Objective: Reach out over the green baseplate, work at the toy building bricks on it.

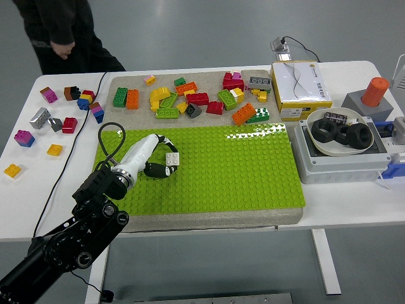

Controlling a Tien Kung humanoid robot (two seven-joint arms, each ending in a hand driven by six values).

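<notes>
One arm is working: the left arm comes in from the lower-left corner, forearm angled up toward 1 o'clock over the green baseplate [228,168]. Left hand [155,158] sits w/ its fingers curled around a small white brick [172,159] resting on the plate's left part; thumb side at approx 6 o'clock of the brick, other fingers arching over at 11. Grip looks partial, not a firm pinch. Risks, as a guess: a pull off-vertical could tilt the brick so it slips out of the hand, or lift the plate w/ it. Loose bricks [196,98] lie farther back at 12 o'clock on the grey mat. Person stands at far left corner, hands off the table.
</notes>
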